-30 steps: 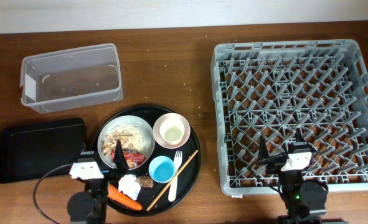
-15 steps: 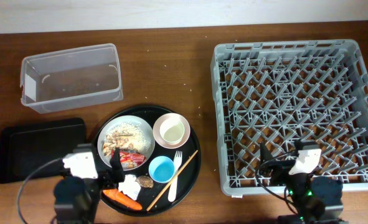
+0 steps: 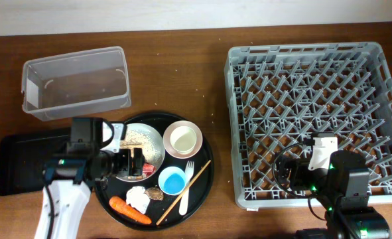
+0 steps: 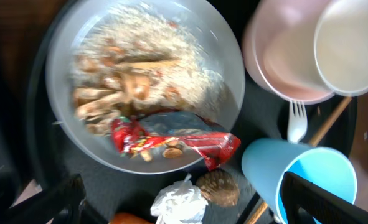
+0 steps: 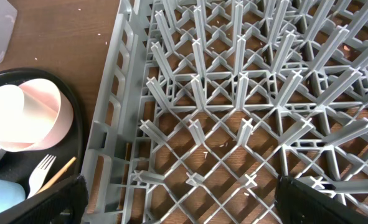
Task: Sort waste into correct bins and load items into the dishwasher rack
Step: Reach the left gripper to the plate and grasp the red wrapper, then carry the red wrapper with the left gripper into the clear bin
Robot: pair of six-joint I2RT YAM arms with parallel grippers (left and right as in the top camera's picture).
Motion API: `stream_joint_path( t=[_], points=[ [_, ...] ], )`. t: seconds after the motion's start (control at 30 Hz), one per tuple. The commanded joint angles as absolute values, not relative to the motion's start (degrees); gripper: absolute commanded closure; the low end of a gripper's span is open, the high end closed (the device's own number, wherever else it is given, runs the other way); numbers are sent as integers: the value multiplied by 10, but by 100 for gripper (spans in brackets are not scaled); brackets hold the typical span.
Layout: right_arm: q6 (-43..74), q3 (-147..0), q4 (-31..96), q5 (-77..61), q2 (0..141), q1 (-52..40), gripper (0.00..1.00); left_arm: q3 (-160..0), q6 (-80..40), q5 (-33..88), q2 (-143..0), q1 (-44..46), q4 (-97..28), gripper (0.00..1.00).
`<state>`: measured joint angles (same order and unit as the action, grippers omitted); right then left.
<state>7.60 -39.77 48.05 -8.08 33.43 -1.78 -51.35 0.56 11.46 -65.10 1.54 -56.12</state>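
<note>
1. The left gripper point(image 4: 187, 200) hovers over the plate point(image 4: 233, 74) on the round black tray point(image 3: 202, 186), towards the table's near edge. Its jaws are spread wide and hold nothing.
2. The right gripper point(image 5: 184, 202) hangs above the near-left corner of the rack point(image 3: 232, 119), which fills the table's right side. Its jaws are also wide and empty.
3. The red wrapper point(image 4: 177, 140) lies on the plate's near side, across the beige scraps, with the rice point(image 4: 140, 56) behind it.
4. Risk: closing on the wrapper could drag loose rice with it, sending food to the wrong bin.
5. Risk: wide jaws coming down may nudge the blue cup point(image 4: 302, 174), the tissue point(image 4: 179, 200) or the brown lump point(image 4: 218, 186), all just beside the wrapper.
6. Risk: crinkled glossy film probably slips; a shallow pinch could drop it short of the clear tub point(image 3: 76, 106) near the far-left corner or the flat black tray point(image 3: 23, 159) at the left edge.
7. The plate and the pink bowl point(image 4: 277, 68) look smooth and hard, the tissue soft and crumpled, and the rack a stiff lattice of pegs.
</note>
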Motion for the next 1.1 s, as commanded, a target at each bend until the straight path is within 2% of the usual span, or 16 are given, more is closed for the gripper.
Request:
stream_joint_path(
  t=[0.0, 0.17, 0.27, 0.3, 0.43, 0.6, 0.63, 0.7, 0.73, 0.77, 0.87, 1.07],
  points=[
    [80, -409, 481, -84, 335, -15, 2, -525, 20, 155, -710, 17, -569, 1],
    [80, -409, 482, -84, 335, -15, 2, -525, -306, 174, -780, 17, -590, 1],
    [80, -409, 482, -84, 335, -15, 2, -525, -371, 167, -796, 17, -569, 2],
    [80, -409, 482, -84, 335, -15, 2, -524, -386, 157, -803, 17, -559, 7],
    [80, -409, 482, -84, 335, -15, 2, -524, -399, 122, -827, 17, -534, 30],
    [80, -409, 482, -84, 335, -15, 2, -523, -399, 121, -871, 18, -515, 38],
    [80, -409, 482, -84, 335, -15, 2, -523, -399, 122, -879, 18, -509, 46],
    [80, -409, 482, -84, 335, -15, 2, -523, -399, 122, -884, 18, -499, 68],
    [80, -409, 482, -84, 335, -15, 2, -524, -399, 122, -884, 17, -496, 73],
    [80, -409, 482, -84, 335, -15, 2, -526, -399, 122, -884, 17, -497, 83],
    [80, -409, 482, -84, 335, -15, 2, -549, -398, 122, -884, 17, -523, 99],
    [80, -409, 482, -84, 335, -15, 2, -686, -311, 117, -864, 17, -609, 99]
  ],
)
